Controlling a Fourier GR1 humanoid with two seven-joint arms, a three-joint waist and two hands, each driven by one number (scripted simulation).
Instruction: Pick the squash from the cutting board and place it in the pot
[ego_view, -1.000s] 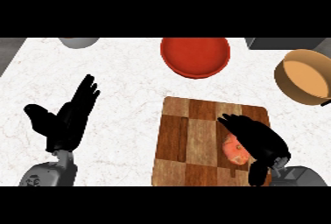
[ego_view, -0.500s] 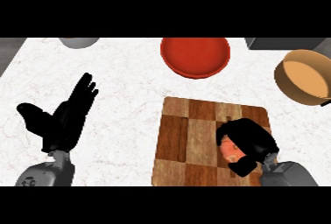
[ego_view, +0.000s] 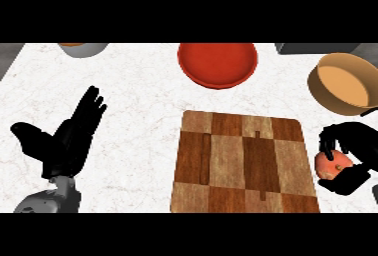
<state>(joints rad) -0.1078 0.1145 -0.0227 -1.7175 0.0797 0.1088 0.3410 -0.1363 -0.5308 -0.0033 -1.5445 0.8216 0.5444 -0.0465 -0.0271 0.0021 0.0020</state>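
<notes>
My right hand (ego_view: 353, 159) has its fingers (ego_view: 341, 135) and thumb curled round the squash (ego_view: 328, 163), so only a patch of its orange-pink skin shows between them. I hold it just past the right edge of the cutting board (ego_view: 240, 165), whose wooden checks are bare, and it looks lifted off the desk (ego_view: 140, 90), though I cannot be sure of its height from here.

My left hand (ego_view: 63, 140) rests at the left of the view, fingers straight and spread, holding nothing.

I judge the pick done and the carry under way. The pot (ego_view: 341, 84) stands beyond my right hand, toward the upper right, apart from the squash. The next move calls for carrying the squash forward over its rim, then uncurling my fingers so it goes inside and not onto the wall.

The pot shows only its tan inside, with nothing in it that I can see. The red plate (ego_view: 218, 64) beyond the board carries nothing. A grey bowl (ego_view: 83, 48) at the upper left is cut off by the view; its contents I cannot tell.
</notes>
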